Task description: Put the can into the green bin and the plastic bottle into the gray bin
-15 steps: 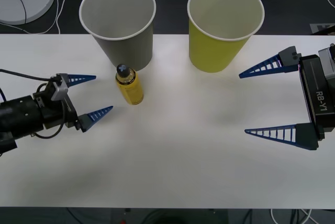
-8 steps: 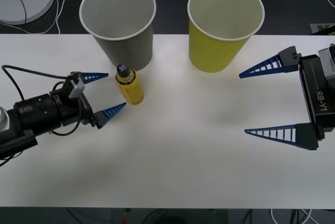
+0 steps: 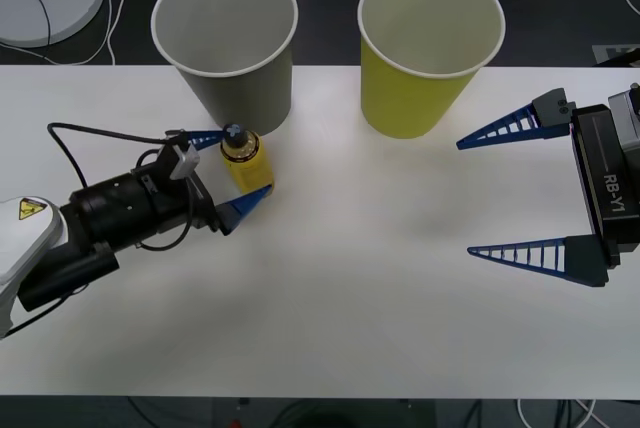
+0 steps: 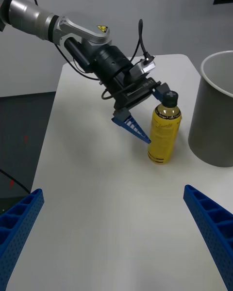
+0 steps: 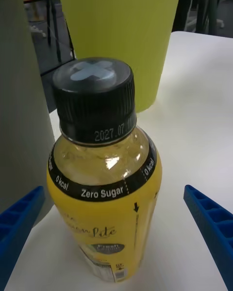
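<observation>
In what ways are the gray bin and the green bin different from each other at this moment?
The gray bin is gray outside; the green bin is yellow-green. The gray bin stands toward the robot's left, the green bin toward its right. The plastic bottle, bracketed by the open left gripper, stands just before the gray bin; nothing stands close before the green bin. Both are upright, tapered, white inside.

Bottle and two bins, all upright
The plastic bottle (image 3: 247, 166), black-capped, stands just before the gray bin (image 3: 226, 40); the green bin (image 3: 428, 48) stands beside.
</observation>
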Tool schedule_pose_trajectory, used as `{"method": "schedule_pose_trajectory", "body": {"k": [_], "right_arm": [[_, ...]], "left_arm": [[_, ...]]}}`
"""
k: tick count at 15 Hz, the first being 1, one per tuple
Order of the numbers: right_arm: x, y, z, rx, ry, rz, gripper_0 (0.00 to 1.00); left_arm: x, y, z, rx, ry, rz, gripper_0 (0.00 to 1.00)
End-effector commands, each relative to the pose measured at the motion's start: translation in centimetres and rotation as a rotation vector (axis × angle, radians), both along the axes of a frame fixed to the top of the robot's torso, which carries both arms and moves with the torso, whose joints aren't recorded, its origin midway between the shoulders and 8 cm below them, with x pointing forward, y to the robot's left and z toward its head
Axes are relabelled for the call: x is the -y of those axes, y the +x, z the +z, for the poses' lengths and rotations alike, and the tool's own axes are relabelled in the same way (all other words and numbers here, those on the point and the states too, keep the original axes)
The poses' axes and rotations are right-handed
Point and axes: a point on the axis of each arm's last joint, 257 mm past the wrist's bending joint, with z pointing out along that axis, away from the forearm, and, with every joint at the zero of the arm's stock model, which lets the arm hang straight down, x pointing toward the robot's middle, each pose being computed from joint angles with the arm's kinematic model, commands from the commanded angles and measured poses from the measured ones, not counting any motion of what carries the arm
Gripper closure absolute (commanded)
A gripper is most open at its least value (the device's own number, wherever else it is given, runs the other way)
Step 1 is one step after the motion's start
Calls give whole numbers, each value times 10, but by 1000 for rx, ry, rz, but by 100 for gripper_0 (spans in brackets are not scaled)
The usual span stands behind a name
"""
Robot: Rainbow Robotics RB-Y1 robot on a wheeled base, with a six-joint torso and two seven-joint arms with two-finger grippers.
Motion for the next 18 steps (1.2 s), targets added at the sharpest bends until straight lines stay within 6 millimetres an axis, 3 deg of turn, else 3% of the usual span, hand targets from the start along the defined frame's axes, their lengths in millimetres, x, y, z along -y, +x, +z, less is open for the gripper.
{"method": "schedule_pose_trajectory", "body": {"k": [1,17,18], "right_arm": [[0,0,0,0,0,0,0],[0,0,0,0,0,0,0],[0,0,0,0,0,0,0]], "left_arm": [[7,7,3,10,-6,16,0],[20,15,9,-25,-43,29,0],[20,15,9,-24,-41,29,17]]}}
